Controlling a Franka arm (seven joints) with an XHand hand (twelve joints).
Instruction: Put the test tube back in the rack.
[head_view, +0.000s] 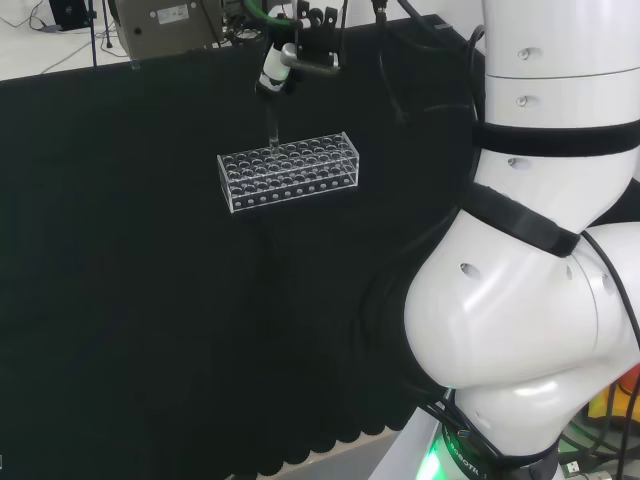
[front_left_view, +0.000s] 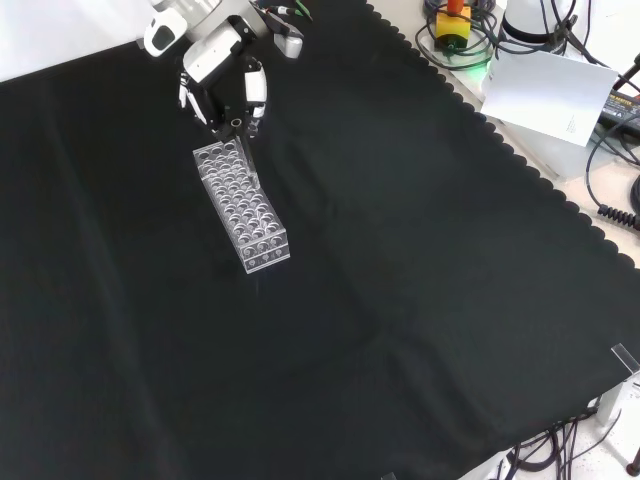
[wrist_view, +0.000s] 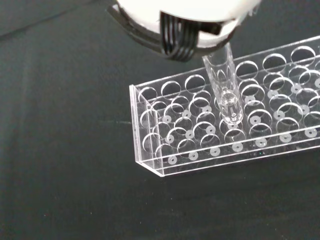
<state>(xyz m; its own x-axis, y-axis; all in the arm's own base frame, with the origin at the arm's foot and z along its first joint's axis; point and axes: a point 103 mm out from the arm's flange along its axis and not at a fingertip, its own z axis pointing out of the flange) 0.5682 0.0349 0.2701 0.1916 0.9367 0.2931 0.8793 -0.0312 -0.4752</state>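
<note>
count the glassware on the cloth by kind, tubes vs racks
test tube: 1, held in the hand above the rack
rack: 1, clear, on the black cloth
total: 2

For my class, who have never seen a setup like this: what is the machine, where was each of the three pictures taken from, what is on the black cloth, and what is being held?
The machine is one white robot arm ending in a black and white hand. One picture looks over the arm from behind, one looks down from the front, and one comes from a camera at the wrist. On the black cloth stands a clear plastic rack full of round holes. The hand holds a clear test tube upright above the rack, its rounded tip at the holes; how deep it sits is unclear.
</note>
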